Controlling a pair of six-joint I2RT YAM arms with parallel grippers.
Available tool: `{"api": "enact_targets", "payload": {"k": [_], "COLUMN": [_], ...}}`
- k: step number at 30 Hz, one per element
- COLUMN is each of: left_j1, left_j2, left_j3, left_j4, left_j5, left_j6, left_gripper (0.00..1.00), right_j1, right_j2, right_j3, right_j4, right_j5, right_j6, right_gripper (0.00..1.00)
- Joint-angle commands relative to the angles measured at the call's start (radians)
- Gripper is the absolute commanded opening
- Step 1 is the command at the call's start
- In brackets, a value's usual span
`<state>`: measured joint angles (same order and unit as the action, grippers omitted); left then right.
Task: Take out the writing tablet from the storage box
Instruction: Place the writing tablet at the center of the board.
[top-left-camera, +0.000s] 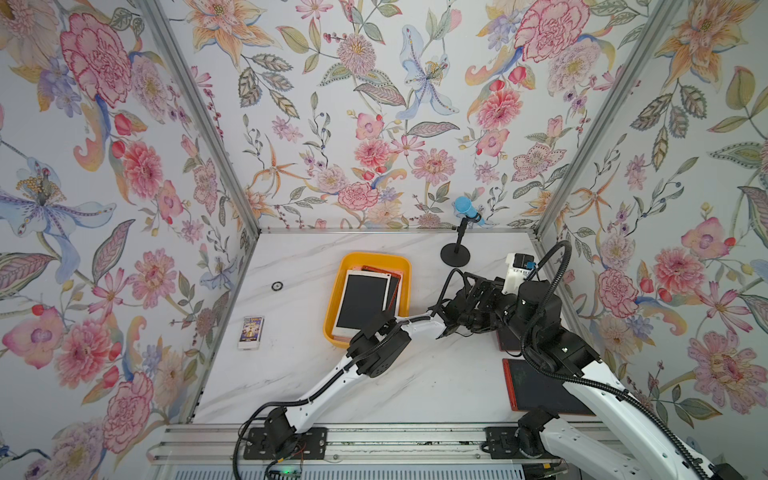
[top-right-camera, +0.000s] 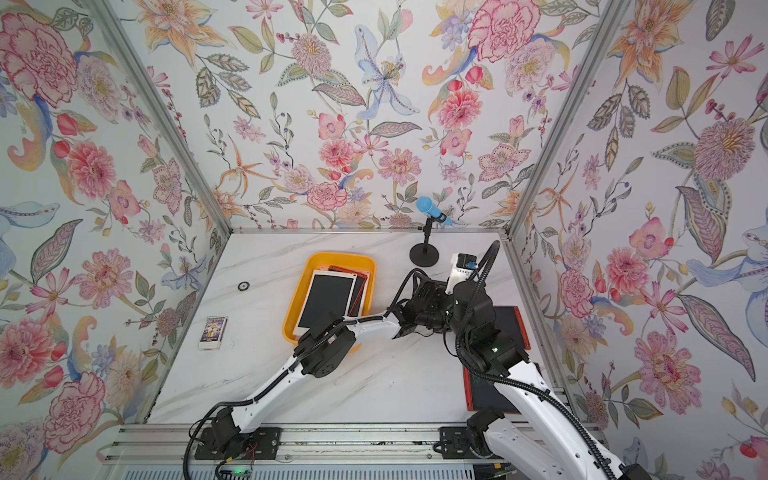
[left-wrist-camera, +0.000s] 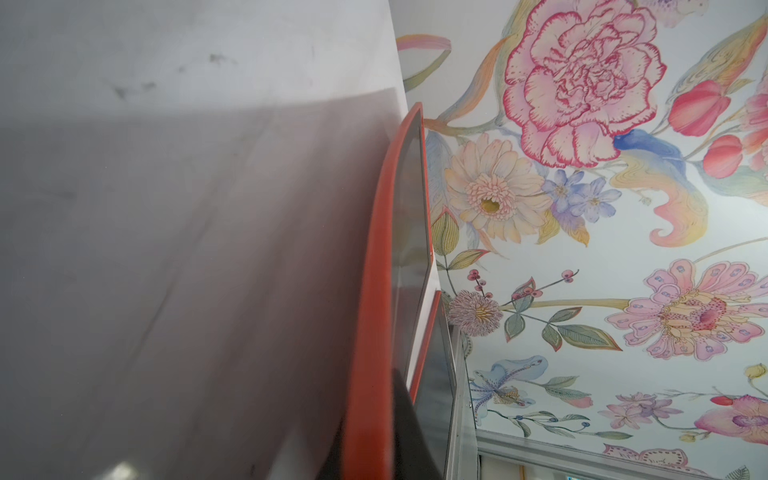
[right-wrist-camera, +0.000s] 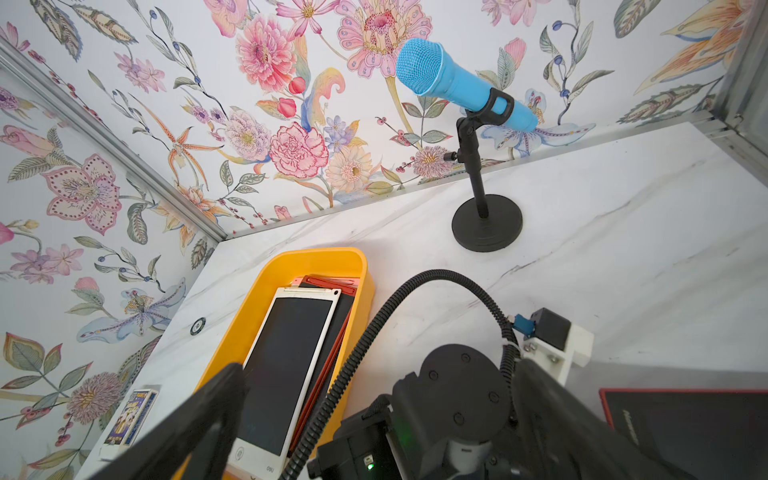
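While the left gripper (left-wrist-camera: 376, 440) is pinched on the edge of a red tablet (top-right-camera: 514, 326) out at the table's (top-left-camera: 415, 386) 3 o'clock side, the right gripper (right-wrist-camera: 380, 370) just hangs with its jaws wide apart, holding nothing. Storage box (top-left-camera: 335, 299) sits around 11 o'clock, with a white tablet (top-left-camera: 361, 303) on top of the stack inside. Another red tablet (top-left-camera: 536, 386) lies at 5 o'clock.

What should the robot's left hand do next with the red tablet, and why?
Probably open the left hand and let go. It is shut on the red writing tablet, which looks laid against the table beside a second red tablet, well outside the storage box.
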<state>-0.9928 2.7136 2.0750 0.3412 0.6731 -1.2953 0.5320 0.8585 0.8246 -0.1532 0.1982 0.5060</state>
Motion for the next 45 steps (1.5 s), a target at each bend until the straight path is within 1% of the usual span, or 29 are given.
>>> {"api": "enact_targets", "payload": {"k": [1,4,10,12,15,19,21,23,28,32,38,40,45], "left_j1": [-0.011,-0.010,-0.010,-0.010,-0.010,-0.010,-0.010,-0.009,0.001,0.006,0.009,0.009,0.020], "left_j2": [-0.033,-0.020,0.052,0.076,0.089,0.086,0.085,0.084,0.069,0.056,0.039,0.021,-0.068], "left_j3": [-0.045,-0.024,0.124,0.161,0.178,0.164,0.161,0.161,0.162,0.168,0.173,0.169,0.079], "left_j4": [-0.100,-0.107,-0.210,-0.226,-0.228,-0.225,-0.228,-0.238,-0.295,-0.333,-0.390,-0.421,-0.445], "left_j5": [0.020,0.017,0.026,0.034,0.034,0.033,0.033,0.020,-0.013,-0.040,-0.075,-0.104,-0.189], "left_j6": [0.059,0.063,0.107,0.105,0.099,0.099,0.100,0.111,0.167,0.208,0.264,0.296,0.362], "left_gripper": [0.03,0.03,0.06,0.07,0.07,0.09,0.13,0.20,0.32,0.44,0.53,0.58,0.64], "right_j1": [0.014,0.025,0.032,0.033,0.033,0.032,0.031,0.033,0.031,0.031,0.031,0.031,0.030], "right_j2": [-0.001,0.001,-0.001,0.000,0.004,0.003,0.003,0.000,-0.012,-0.013,-0.013,-0.016,-0.040], "right_j3": [0.002,0.003,-0.001,0.000,-0.002,-0.005,-0.006,-0.009,-0.015,-0.014,-0.010,-0.006,0.005], "right_j4": [0.028,0.026,0.023,0.023,0.024,0.023,0.023,0.022,0.020,0.017,0.002,-0.013,-0.054], "right_j5": [0.026,0.035,0.053,0.057,0.062,0.070,0.074,0.073,0.084,0.088,0.105,0.116,0.150], "right_j6": [0.015,0.014,0.011,0.010,0.005,0.002,0.002,0.003,0.001,-0.004,-0.013,-0.017,-0.025], "right_gripper": [1.00,1.00,1.00,1.00,1.00,1.00,1.00,1.00,1.00,1.00,1.00,1.00,1.00]}}
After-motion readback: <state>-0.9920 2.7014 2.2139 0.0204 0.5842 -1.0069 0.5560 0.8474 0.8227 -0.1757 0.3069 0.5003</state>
